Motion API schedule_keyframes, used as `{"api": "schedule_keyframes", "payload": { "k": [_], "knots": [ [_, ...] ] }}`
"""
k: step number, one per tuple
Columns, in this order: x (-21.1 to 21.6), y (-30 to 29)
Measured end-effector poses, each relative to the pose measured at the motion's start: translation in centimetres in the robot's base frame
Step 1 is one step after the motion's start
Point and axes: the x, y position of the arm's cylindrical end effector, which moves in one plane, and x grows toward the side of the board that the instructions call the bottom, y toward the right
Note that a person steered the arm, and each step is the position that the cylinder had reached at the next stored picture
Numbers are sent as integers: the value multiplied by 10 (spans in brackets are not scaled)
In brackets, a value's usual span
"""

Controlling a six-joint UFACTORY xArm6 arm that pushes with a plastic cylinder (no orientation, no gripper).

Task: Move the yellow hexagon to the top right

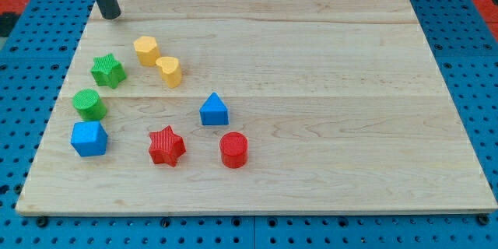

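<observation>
The yellow hexagon [145,50] lies on the wooden board [327,85] in the upper left part. A second yellow block [169,71], rounded in shape, sits just below and to the right of it, almost touching. My tip [111,15] rests near the board's top left corner, up and to the left of the yellow hexagon, apart from it. The top right of the board lies far from both.
A green star [107,70] and a green cylinder [89,103] lie at the left. A blue cube [88,138] is below them. A red star [166,146], a red cylinder [233,149] and a blue triangular block [214,110] lie lower centre-left.
</observation>
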Motion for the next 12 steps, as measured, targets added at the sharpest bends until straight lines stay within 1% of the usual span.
{"api": "schedule_keyframes", "payload": {
  "k": [3,4,5,6,7,8,10,11,12],
  "knots": [
    [2,-2],
    [31,-4],
    [44,-15],
    [102,-7],
    [104,53],
    [103,136],
    [102,137],
    [96,115],
    [68,113]
  ]
}}
